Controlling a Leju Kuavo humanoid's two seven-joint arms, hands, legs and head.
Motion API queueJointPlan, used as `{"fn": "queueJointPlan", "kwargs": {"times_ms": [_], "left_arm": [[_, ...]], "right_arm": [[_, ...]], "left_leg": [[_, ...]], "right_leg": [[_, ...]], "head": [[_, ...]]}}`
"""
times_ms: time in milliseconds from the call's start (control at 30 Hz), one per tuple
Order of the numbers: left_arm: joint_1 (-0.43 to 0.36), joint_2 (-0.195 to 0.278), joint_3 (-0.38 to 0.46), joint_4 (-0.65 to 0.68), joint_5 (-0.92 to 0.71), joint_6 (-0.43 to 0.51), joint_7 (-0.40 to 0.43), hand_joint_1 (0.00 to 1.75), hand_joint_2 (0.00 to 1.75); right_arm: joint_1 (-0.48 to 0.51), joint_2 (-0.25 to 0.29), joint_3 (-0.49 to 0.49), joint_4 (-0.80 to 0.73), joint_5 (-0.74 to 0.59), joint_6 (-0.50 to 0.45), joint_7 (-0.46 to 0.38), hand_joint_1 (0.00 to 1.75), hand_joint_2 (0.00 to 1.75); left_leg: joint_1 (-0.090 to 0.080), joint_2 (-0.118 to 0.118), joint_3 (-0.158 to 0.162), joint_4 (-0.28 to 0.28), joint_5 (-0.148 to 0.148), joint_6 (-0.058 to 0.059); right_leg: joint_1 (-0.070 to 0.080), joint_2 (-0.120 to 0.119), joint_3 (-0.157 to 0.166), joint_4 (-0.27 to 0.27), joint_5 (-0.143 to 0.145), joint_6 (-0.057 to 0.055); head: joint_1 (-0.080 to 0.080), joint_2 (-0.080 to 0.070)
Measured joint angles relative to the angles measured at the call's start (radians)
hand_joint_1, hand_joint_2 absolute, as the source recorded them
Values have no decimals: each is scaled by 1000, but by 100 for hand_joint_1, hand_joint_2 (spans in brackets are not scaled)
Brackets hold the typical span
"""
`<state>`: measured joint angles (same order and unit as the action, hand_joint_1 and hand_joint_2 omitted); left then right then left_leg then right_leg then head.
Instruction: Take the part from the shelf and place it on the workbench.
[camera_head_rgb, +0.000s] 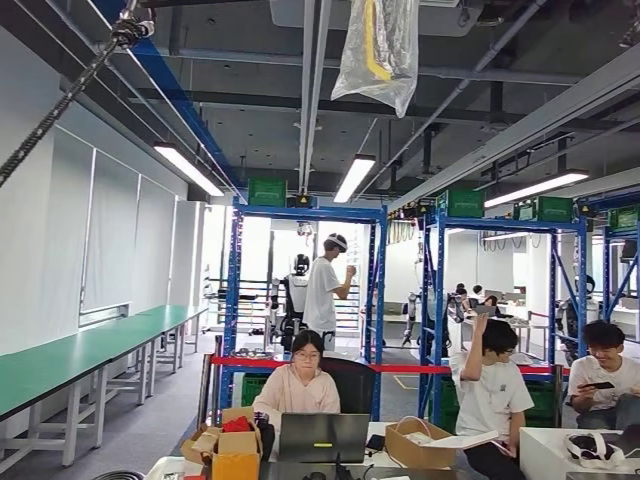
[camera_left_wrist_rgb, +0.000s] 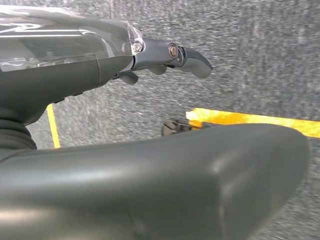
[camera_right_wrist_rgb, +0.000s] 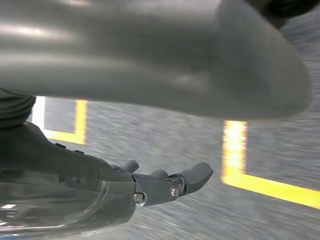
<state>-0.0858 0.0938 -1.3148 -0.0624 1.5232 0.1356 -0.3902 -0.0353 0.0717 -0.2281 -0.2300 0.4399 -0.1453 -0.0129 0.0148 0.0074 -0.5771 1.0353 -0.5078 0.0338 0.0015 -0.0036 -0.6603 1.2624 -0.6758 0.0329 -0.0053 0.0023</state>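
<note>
**Both hands empty over the floor**

Fingers (camera_left_wrist_rgb: 188, 57) of my left hand (camera_left_wrist_rgb: 124, 65) stretched out straight, holding nothing; my right hand (camera_right_wrist_rgb: 151, 187) did likewise above grey floor (camera_right_wrist_rgb: 181, 135) with yellow tape (camera_right_wrist_rgb: 241, 160). Blue shelves (camera_head_rgb: 302, 215) stood ahead; I could not make out the part or its orientation.

A workshop-like robotics lab: blue steel shelving racks (camera_head_rgb: 306, 300) carry green crates (camera_head_rgb: 267, 191), long green-topped tables (camera_head_rgb: 83, 350) line the wall, and bare ducts and strip lights run overhead. People sit at laptops (camera_head_rgb: 323, 437) (another humanoid robot (camera_head_rgb: 296, 295) stands behind), and yellow floor lines (camera_right_wrist_rgb: 264, 185) mark the grey floor.
</note>
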Motion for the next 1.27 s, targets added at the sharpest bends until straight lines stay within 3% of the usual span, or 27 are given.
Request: {"fn": "queueJointPlan", "kwargs": {"times_ms": [33,67,100,167,200,267,333,367,400,467,500,533,567,633,667,733,767,833,900,967,1033,1067,1100,1200,1267], "left_arm": [[0,0,-4,0,0,0,2,0,0],[-1,0,-8,0,0,0,4,0,0],[-1,0,-12,0,0,0,5,0,0],[-1,0,-16,0,0,0,6,0,0],[-2,0,-17,0,0,0,6,0,0],[-2,0,-18,0,0,0,7,0,0],[-2,0,-19,1,0,0,7,0,0],[0,0,-19,1,0,0,8,0,0],[2,-2,-20,1,0,-1,8,0,0],[4,-4,-23,1,0,-2,8,0,0],[4,-4,-24,1,0,-3,6,0,0],[2,-4,-25,1,0,-3,5,0,0],[1,-4,-26,1,0,-3,4,0,0],[1,-4,-26,1,0,-4,3,0,0],[0,-4,-27,1,0,-5,3,0,0],[-6,-4,-28,1,0,-8,3,0,0],[-8,-4,-29,1,0,-10,4,0,0],[-6,-6,-29,1,0,-11,10,0,0],[-2,-8,-29,1,0,-11,18,0,0],[-2,-8,-29,1,0,-10,25,0,0],[0,-8,-29,1,0,-10,31,0,0],[0,-8,-29,1,0,-10,33,0,0],[1,-9,-29,1,0,-10,35,0,0],[0,-10,-29,1,0,-9,44,0,0],[-2,-11,-29,1,0,-9,48,0,0]], "right_arm": [[1,0,-7,5,3,1,27,0,0],[1,0,-13,9,6,1,49,0,0],[2,-1,-18,12,8,2,65,0,0],[1,-1,-27,15,10,2,83,0,0],[0,-1,-30,16,10,2,87,0,0],[-1,-1,-35,19,10,2,91,0,0],[0,-1,-41,25,10,2,94,0,0],[1,-2,-44,27,10,2,94,0,0],[2,-2,-46,29,10,2,95,0,0],[3,-3,-50,29,11,5,95,0,0],[4,-3,-52,30,11,7,95,0,0],[3,-3,-53,30,11,9,95,0,0],[2,-3,-55,31,11,10,95,0,0],[1,-2,-57,31,10,15,95,0,0],[1,-2,-58,32,10,19,95,0,0],[2,-2,-58,32,10,28,98,0,0],[2,-1,-59,32,10,33,101,0,0],[2,-2,-62,33,10,42,109,0,0],[3,-4,-67,33,11,53,119,0,0],[6,-5,-72,34,11,62,128,0,0],[7,-5,-75,34,12,66,134,0,87],[7,-6,-76,34,12,68,136,0,131],[7,-6,-78,34,12,70,139,0,175],[6,-9,-84,34,14,71,150,0,175],[5,-11,-87,34,14,71,158,0,175]], "left_leg": [[-2,1,-15,0,12,0],[-3,2,-30,1,24,-1],[-4,3,-45,1,37,-3],[-6,2,-69,1,60,-9],[-6,3,-77,1,71,-14],[-3,3,-84,-5,96,-27],[3,2,-89,-13,108,-38],[5,1,-96,-4,86,-41],[5,0,-105,24,42,-42],[3,-1,-125,136,-72,-40],[2,-1,-130,200,-105,-40],[0,-1,-128,248,-111,-39],[-3,-1,-114,271,-91,-37],[-8,-1,-42,220,-36,-31],[-10,-1,22,150,-27,-27],[-13,-1,135,0,-58,-21],[-15,-1,163,-44,-73,-18],[-14,1,161,-63,-75,-9],[-12,5,149,-63,-59,4],[-12,8,134,-62,-44,10],[-13,8,116,-60,-30,10],[-13,9,109,-59,-25,9],[-13,9,102,-58,-20,8],[-16,9,91,-57,-10,1],[-19,9,84,-53,-8,-3]], "right_leg": [[-2,0,7,30,1,1],[-4,0,27,31,22,2],[-5,0,63,-1,53,1],[-4,3,174,-143,88,-5],[-2,5,228,-223,85,-10],[7,8,283,-315,76,-21],[10,5,272,-325,95,-35],[11,2,262,-328,108,-44],[11,-2,249,-329,122,-53],[15,-7,217,-327,147,-64],[18,-8,199,-323,160,-66],[20,-9,178,-318,171,-67],[22,-10,155,-310,182,-68],[23,-9,107,-290,201,-65],[24,-8,87,-279,208,-62],[27,-9,59,-257,219,-54],[28,-10,50,-250,226,-50],[27,-9,39,-242,237,-40],[22,-3,22,-202,201,-26],[14,0,-17,-86,121,-13],[7,0,-44,21,71,-5],[4,0,-34,27,71,-3],[2,0,-1,-10,89,-2],[2,1,137,-226,157,-12],[4,2,168,-290,165,-17]], "head": [[0,0],[0,0],[0,0],[0,0],[0,0],[0,1],[0,1],[0,1],[0,0],[0,0],[0,0],[0,0],[0,0],[0,0],[0,0],[-1,1],[-1,1],[-1,1],[-1,1],[-1,0],[-1,0],[-1,0],[-1,0],[-1,0],[-1,0]]}}
